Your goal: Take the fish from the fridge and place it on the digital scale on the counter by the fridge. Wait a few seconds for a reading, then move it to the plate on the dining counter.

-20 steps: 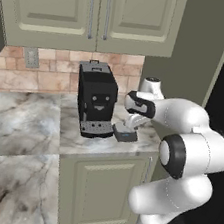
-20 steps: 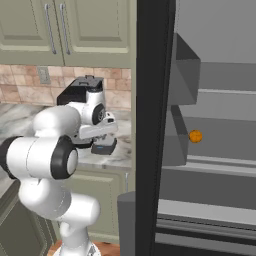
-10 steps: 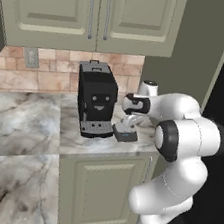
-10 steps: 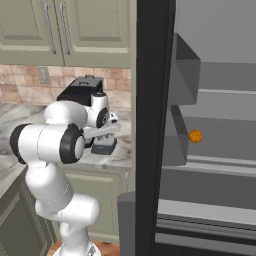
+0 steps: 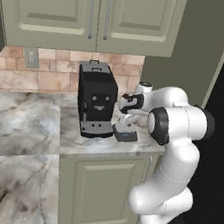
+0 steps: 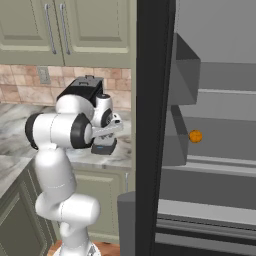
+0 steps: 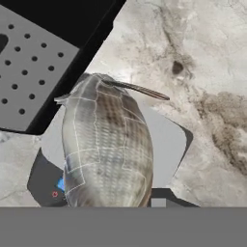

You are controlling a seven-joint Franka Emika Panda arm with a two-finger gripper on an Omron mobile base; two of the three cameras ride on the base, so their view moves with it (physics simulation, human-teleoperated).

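Note:
My gripper [image 5: 127,120] is shut on the fish [image 7: 106,144], a pale silver-grey scaled body, and hangs just above the digital scale [image 5: 125,134]. In the hand view the fish covers most of the scale's grey top [image 7: 166,137], whose blue display [image 7: 60,185] peeks out beside it. I cannot tell whether the fish touches the scale. The right base view has the gripper [image 6: 114,128] over the scale [image 6: 104,147], left of the open fridge [image 6: 215,150]. The plate and the dining counter are out of view.
A black coffee machine [image 5: 95,100] stands right beside the scale, its perforated drip tray [image 7: 34,62] close to the fish. The fridge's dark door edge [image 6: 152,125] rises right of the arm. A small orange fruit [image 6: 195,136] lies on a fridge shelf. Marble counter [image 5: 26,122] stretches left.
The arm's elbow has swung in toward the counter, while the hand with the fish has stayed over the scale.

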